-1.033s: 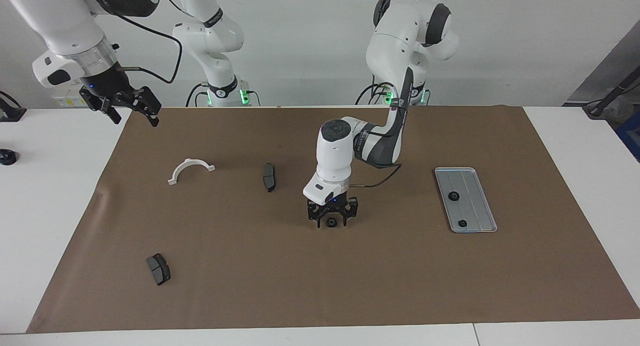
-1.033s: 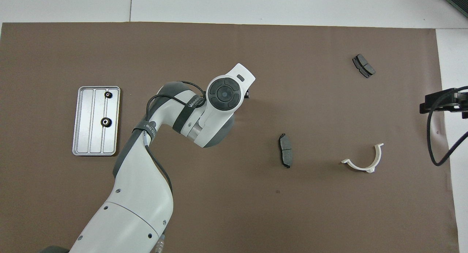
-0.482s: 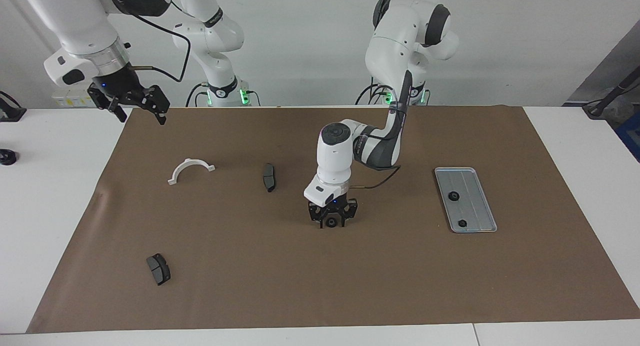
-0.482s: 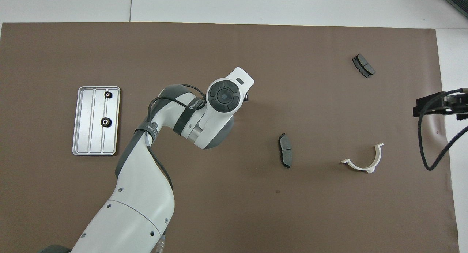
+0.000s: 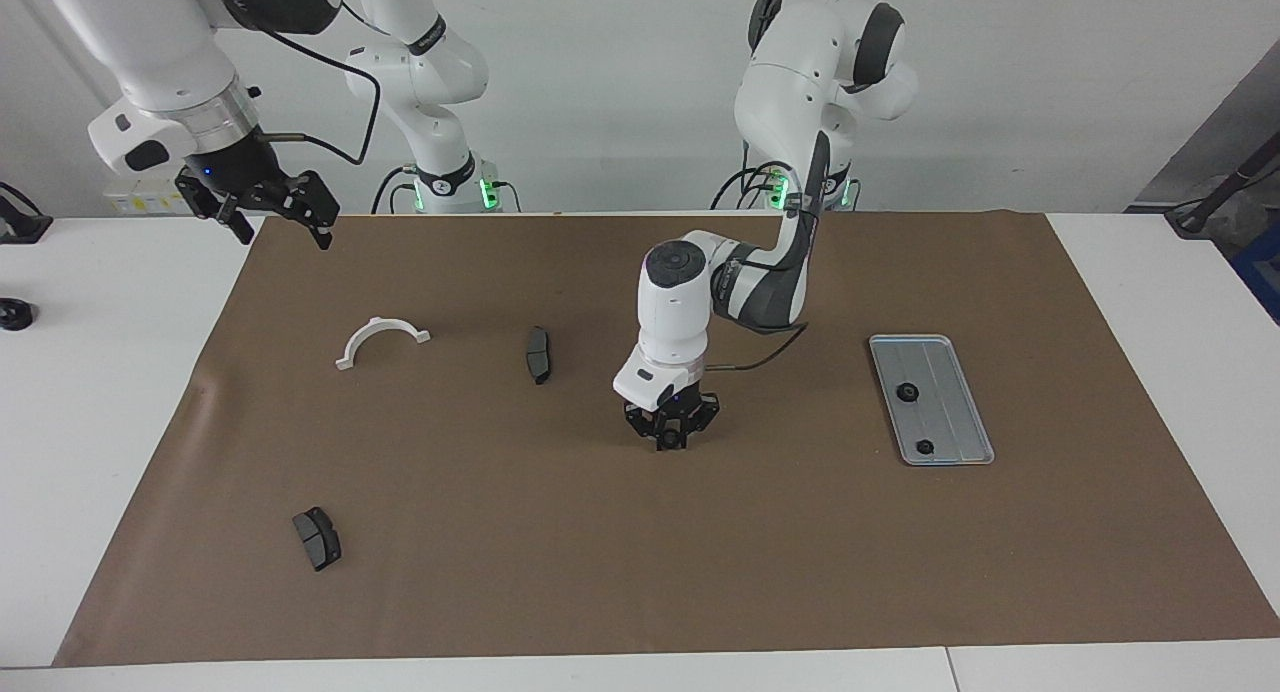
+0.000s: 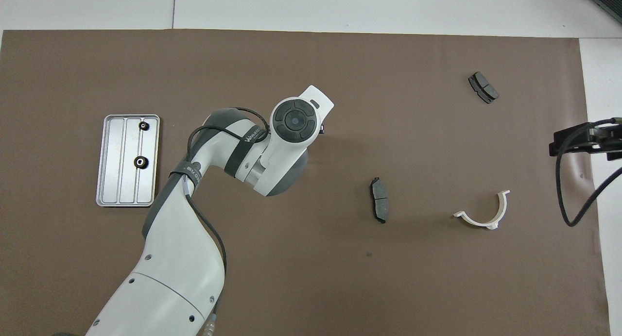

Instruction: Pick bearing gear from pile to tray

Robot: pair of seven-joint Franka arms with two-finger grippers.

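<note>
The left claw (image 5: 668,438) is pinched nearly shut on a small black gear (image 5: 667,436) low over the desk, well apart from the tray (image 5: 958,356), so lift slowly and keep squeezing

facing view: high camera across the table, looking back at the robots, whose bases stand along the top of the frame; set well back, it takes in the whole brown mat (image 5: 640,532). overhead view: high above the robots' end, looking steeply down and forward, left arm entering from the lower edge, right arm from the right edge. shared: the mat and the tray (image 5: 955,422) (image 6: 111,180), half a turn apart.
</note>
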